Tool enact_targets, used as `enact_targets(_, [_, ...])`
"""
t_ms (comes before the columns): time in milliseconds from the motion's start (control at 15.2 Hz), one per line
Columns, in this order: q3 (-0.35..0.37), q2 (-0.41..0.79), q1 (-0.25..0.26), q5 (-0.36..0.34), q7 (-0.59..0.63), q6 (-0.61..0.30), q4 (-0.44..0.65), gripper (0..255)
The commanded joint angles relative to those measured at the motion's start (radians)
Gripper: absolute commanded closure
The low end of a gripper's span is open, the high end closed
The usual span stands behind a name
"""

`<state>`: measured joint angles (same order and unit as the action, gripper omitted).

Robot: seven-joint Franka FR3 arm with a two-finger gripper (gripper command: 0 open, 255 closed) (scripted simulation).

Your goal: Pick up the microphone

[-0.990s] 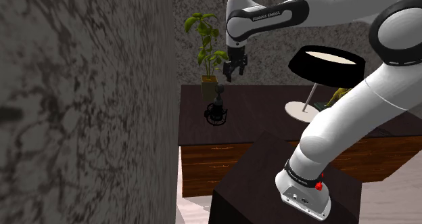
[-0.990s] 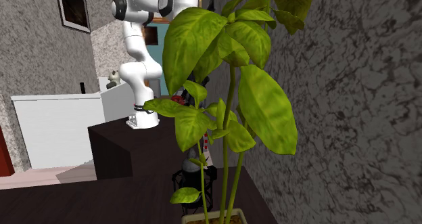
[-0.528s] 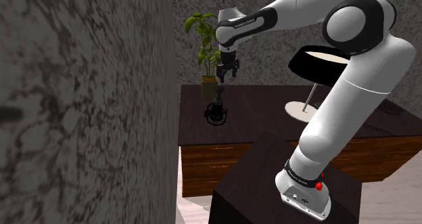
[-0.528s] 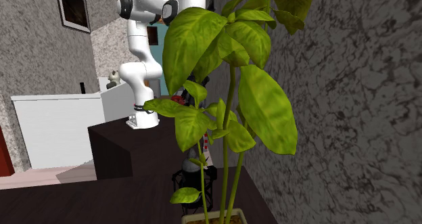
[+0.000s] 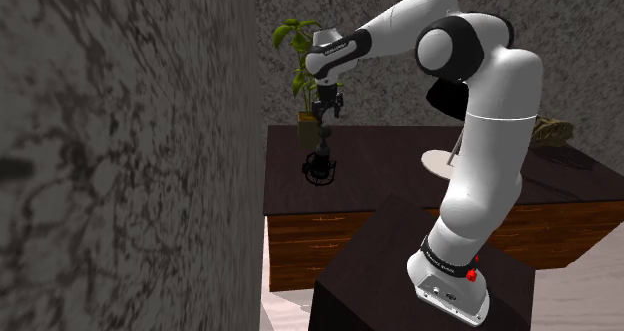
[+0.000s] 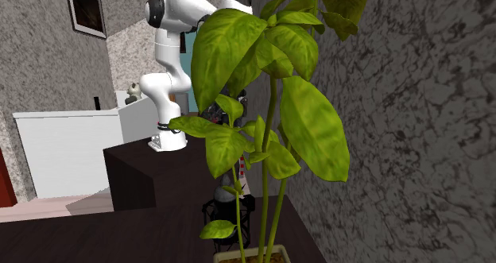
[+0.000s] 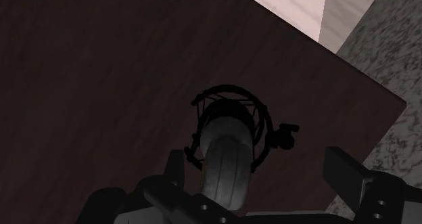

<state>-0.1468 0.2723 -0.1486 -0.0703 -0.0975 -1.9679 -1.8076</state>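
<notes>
A microphone (image 5: pixel 320 161) with a grey body in a black ring mount stands upright on a dark wooden table (image 5: pixel 390 144), near its end by the wall. My black gripper (image 5: pixel 327 114) hangs just above the microphone's top, fingers pointing down and open. In the wrist view the microphone (image 7: pixel 227 150) stands between the two spread fingers (image 7: pixel 347 177), closer to one of them, and neither touches it. From the second exterior view, leaves partly hide the microphone (image 6: pixel 216 209).
A potted plant (image 5: pixel 303 71) stands right behind the microphone. A lamp's white base (image 5: pixel 441 161) sits further along the table. A rough grey wall (image 5: pixel 120 149) fills the shoulder view's left. The table's corner (image 7: pixel 399 106) lies close beyond the microphone.
The arm has swung toward the shoulder view's left and come down. The gripper went from right of and above the microphone to just over its top. The microphone has not moved.
</notes>
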Motion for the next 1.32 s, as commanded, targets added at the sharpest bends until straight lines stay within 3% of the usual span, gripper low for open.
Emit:
enact_targets(0, [-0.004,0.081,-0.014,0.014,-0.013,-0.001,0.074,0])
enact_targets(132, [-0.005,0.153,-0.027,0.027,-0.022,0.007,0.148,0])
enact_targets(726, [-0.002,0.197,-0.030,0.031,-0.018,-0.076,0.108,0])
enact_targets(792, [-0.002,0.198,-0.030,0.031,-0.018,-0.075,0.110,255])
enact_targets(1254, [-0.002,0.198,-0.031,0.031,-0.019,-0.075,0.110,255])
